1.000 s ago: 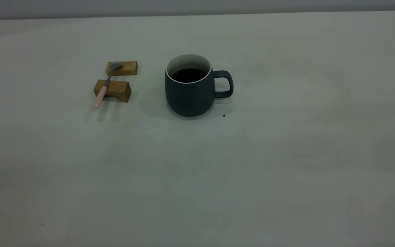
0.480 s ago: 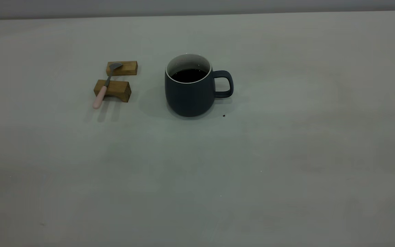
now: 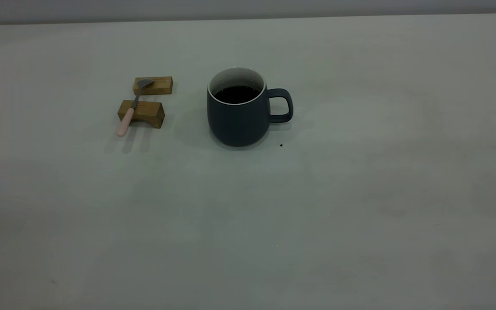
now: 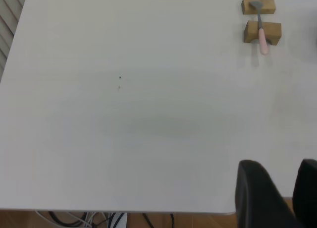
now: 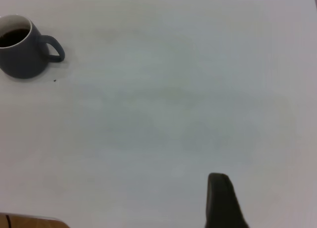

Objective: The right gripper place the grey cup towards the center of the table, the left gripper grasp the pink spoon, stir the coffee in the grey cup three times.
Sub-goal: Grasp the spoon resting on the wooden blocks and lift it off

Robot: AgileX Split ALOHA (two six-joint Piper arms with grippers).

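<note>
Presently, the rounded slate-grey mug, the grey cup, stands upright near the middle of the pale grey-white table, handle toward the right arm's side, holding dark coffee. Well apart on the left arm's side, the pink spoon lies across two brown wooden blocks, bowl on the farther one. The left gripper hangs by the table's near edge, jaws parted, holding nothing. Only one finger of the right gripper shows; its opening cannot be judged.
</note>
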